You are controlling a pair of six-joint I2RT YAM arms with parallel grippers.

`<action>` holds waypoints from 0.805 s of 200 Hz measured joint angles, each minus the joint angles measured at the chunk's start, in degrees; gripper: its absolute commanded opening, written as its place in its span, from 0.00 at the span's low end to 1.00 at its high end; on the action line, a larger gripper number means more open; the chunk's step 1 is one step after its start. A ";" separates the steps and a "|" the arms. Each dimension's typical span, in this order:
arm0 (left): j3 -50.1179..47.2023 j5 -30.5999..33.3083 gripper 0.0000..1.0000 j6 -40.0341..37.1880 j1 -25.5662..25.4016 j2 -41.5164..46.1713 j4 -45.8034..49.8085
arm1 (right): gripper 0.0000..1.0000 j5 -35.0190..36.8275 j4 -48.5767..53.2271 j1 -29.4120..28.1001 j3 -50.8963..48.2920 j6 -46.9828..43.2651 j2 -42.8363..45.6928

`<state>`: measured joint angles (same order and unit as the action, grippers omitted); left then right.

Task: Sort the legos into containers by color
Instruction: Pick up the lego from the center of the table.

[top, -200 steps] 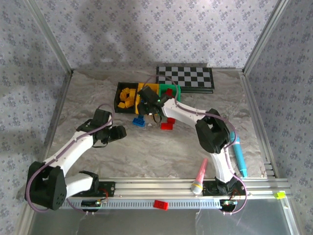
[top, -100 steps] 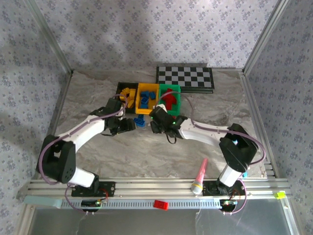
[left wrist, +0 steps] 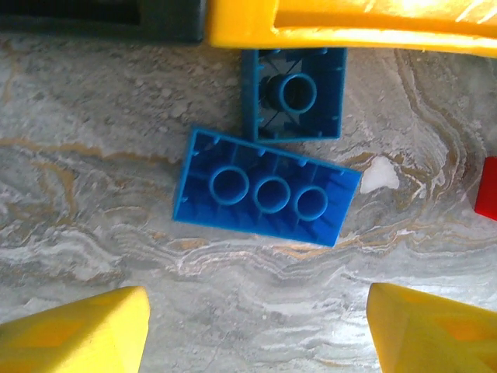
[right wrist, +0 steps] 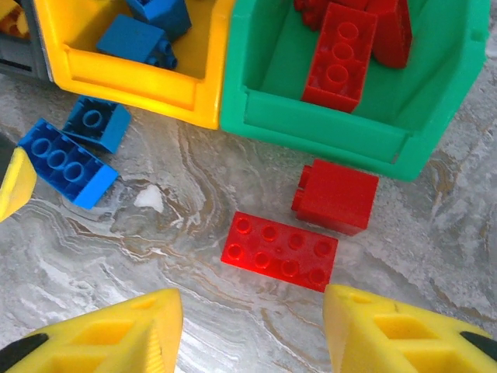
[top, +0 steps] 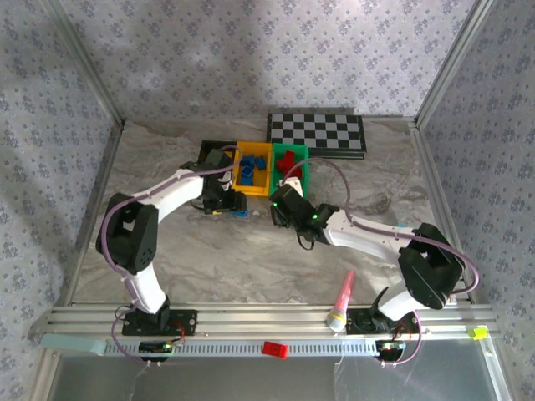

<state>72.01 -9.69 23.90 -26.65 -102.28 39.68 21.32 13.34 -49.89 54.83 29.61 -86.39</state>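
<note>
Marbled table (top: 184, 259): bins (right wrist: 326, 140) at twelve o'clock hold most pieces; two blue bricks (left wrist: 268, 196) and two red bricks (right wrist: 279, 251) lie loose at their six o'clock, under left gripper (left wrist: 256, 330) and right gripper (right wrist: 252, 334), jaws spread, empty.

– From above, the light is soft and even. Broad dim patches mottle the back wall (top: 167, 50), and the arms cast only faint shadows on the table (top: 209, 259).

– And at the wrists?

– Brighter. At the left wrist the blue bricks (left wrist: 264, 190) are crisp, but the yellow bin (left wrist: 349, 23) rim shines bright, and the fingertips (left wrist: 78, 334) of the left gripper (left wrist: 256, 334) are soft.

– The right wrist?

– The red brick (right wrist: 279, 250) is sharp, studs clear. The bottom of that view blurs.
</note>
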 measured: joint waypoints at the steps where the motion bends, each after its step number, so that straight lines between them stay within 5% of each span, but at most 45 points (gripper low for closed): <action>1: 0.22 0.13 0.74 -0.09 -0.07 -0.15 0.13 | 0.53 0.00 0.02 0.00 -0.04 0.02 0.02; 161: 14.60 12.28 0.77 -4.66 -6.36 -13.38 6.45 | 0.60 0.42 -4.90 -0.74 -7.34 1.07 6.38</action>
<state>86.61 2.59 19.25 -33.01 -115.66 46.13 21.74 8.45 -50.63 47.48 30.68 -80.01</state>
